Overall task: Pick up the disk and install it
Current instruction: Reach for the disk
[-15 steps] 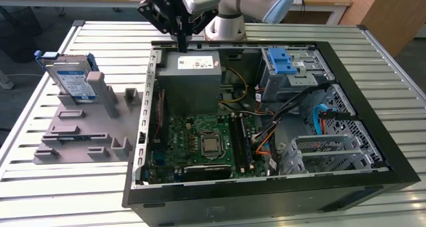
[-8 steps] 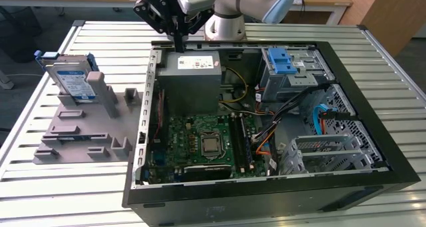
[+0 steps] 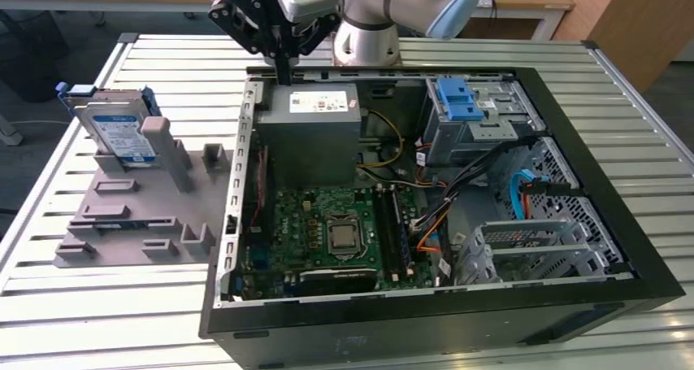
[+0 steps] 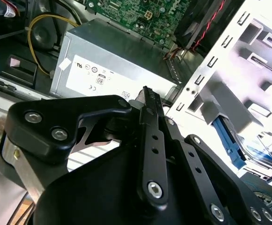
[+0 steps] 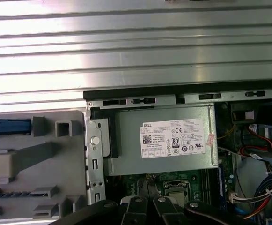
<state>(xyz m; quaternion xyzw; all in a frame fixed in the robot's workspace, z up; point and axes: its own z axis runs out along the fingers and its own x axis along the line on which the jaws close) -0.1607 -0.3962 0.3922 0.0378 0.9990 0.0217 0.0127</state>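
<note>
**A:** Where is the disk?

**B:** It stands on edge in the grey holder, at the end of the holder nearest the table's far corner on the exterior view's left. Its blue-and-white label faces outward, and blue rails run along its sides

**A:** And the tool?

**B:** It hangs over the far rim of the open computer case, just above the grey power supply box. Its fingers are pressed together with nothing between them. It is well apart from the disk, which nothing touches but the holder

**A:** Do the arm cameras agree?

**B:** Yes. In the second wrist view the tool ends in one narrow black tip, with no gap, above the white sticker on the power supply box. In the first wrist view the same box lies inside the case wall, the grey holder is just beside the case, and the table's metal slats run beyond

**A:** What else is in the case?

**B:** A green motherboard sits nearer than the power supply, a blue latch tops the drive cage towards the far corner on the exterior view's right, and loose cables run between them
</note>
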